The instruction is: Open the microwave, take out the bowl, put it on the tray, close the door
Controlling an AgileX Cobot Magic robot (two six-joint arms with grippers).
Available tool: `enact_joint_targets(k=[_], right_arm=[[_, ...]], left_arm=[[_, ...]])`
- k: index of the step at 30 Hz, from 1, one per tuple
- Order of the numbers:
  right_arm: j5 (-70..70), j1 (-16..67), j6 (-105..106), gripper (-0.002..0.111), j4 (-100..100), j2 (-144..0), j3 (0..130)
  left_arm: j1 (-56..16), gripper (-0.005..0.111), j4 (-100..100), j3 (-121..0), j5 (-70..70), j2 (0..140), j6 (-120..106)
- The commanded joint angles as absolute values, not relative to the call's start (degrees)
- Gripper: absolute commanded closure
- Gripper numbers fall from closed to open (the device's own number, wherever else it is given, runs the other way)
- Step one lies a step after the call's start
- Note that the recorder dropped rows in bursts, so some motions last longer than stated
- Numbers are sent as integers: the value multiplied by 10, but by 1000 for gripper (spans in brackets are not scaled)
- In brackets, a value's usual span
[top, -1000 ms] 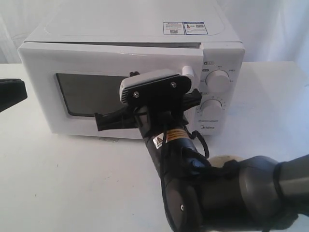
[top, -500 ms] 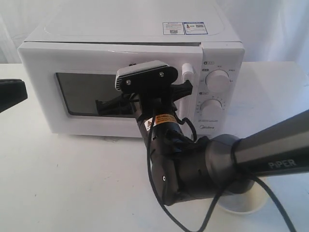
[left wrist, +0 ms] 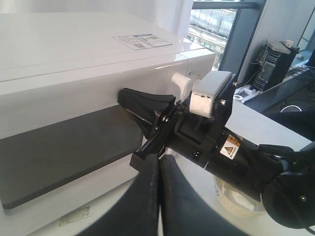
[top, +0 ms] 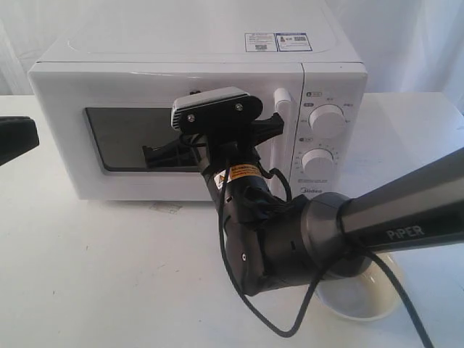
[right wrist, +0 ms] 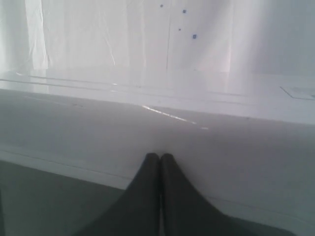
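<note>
White drapery point(top: 413, 36) behind, a white counter point(top: 101, 275) below, and on it sits the microwave point(top: 181, 36): a white box with two round dials point(top: 328, 121) on its control panel and small stickers point(top: 279, 41) on top. The door point(top: 145, 90) lies flush with the front, its dark window point(top: 119, 141) set in a white frame and its upright bar handle point(top: 283, 101) beside the dials. The right pincer point(right wrist: 160, 156) has its black fingers pressed together with nothing between them, the tips touching the white strip of the door just above the window. The left pincer point(left wrist: 158, 160) is together too, empty, and hangs off to the left, apart from the microwave. The bowl point(top: 360, 293) is outside, down on the counter in front of the dial side: round, shallow, cream at the rim, paler inside. The right arm's thick wrist covers much of it, so what it rests on cannot be made out. In the exterior view that arm also blocks the middle of the door, and only the tail of the left pincer shows at the edge.
</note>
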State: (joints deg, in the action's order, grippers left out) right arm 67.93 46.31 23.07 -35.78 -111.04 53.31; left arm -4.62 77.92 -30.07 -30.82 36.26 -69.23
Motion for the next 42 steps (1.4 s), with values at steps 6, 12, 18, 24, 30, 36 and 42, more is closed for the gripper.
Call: enact_joint_targets(k=[6, 12, 18, 24, 30, 36, 42], right_arm=[[700, 498, 257, 108, -420, -1020, 441], [700, 520, 257, 108, -419, -941, 348], [700, 520, 257, 108, -457, -928, 319], [700, 520, 257, 108, -479, -928, 319], [700, 520, 257, 108, -479, -928, 319], [700, 520, 257, 108, -479, -928, 319], [700, 520, 257, 108, -478, -928, 319]], left_arm=[[-47, 107, 792, -297, -310, 361, -690], [-47, 107, 792, -297, -317, 361, -688], [-47, 107, 792, -297, -314, 361, -691], [-47, 107, 792, -297, -312, 361, -692], [-47, 107, 792, -297, -312, 361, -692], [-47, 107, 791, -298, -276, 361, -708], [-48, 107, 770, -298, -245, 345, -705]])
